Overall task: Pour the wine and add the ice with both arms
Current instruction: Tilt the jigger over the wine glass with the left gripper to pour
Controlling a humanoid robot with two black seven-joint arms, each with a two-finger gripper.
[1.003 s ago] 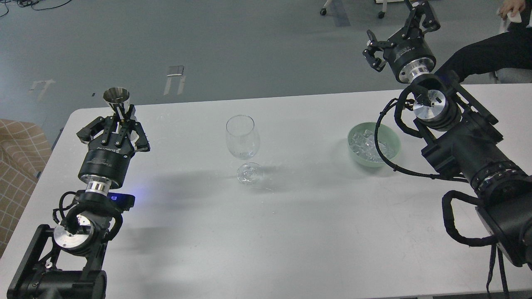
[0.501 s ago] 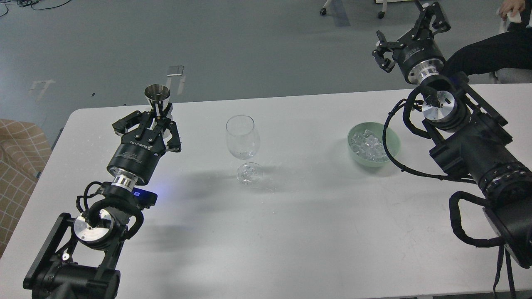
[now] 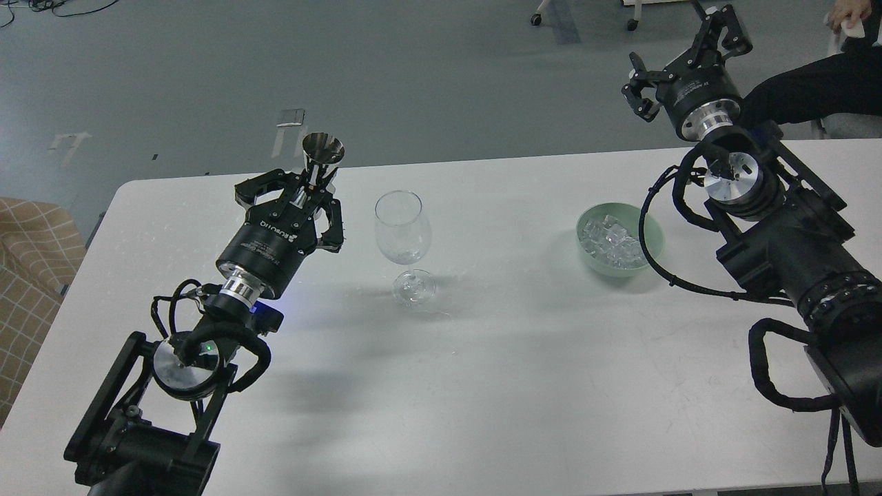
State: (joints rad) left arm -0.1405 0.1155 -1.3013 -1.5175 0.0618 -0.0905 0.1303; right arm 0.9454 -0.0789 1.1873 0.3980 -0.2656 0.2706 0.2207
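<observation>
My left gripper [image 3: 311, 187] is shut on a small steel cup [image 3: 322, 149], held upright above the table just left of the glass. An empty clear wine glass [image 3: 402, 227] stands at the table's middle. The wine does not show; the inside of the steel cup is hidden. Clear ice cubes [image 3: 612, 241] lie in a pale green bowl [image 3: 653, 238] at the right. My right gripper [image 3: 681, 54] is open and empty, raised beyond the table's far edge, above and behind the bowl.
The white table [image 3: 482, 386] carries only the glass and bowl. A person's dark-clothed leg [image 3: 813, 86] and hand are at the far right. A tan checked seat [image 3: 31, 262] stands off the left edge.
My left arm has carried the steel cup to the right, from the table's left end to close beside the glass. My right gripper has drifted slightly to the right, still open.
</observation>
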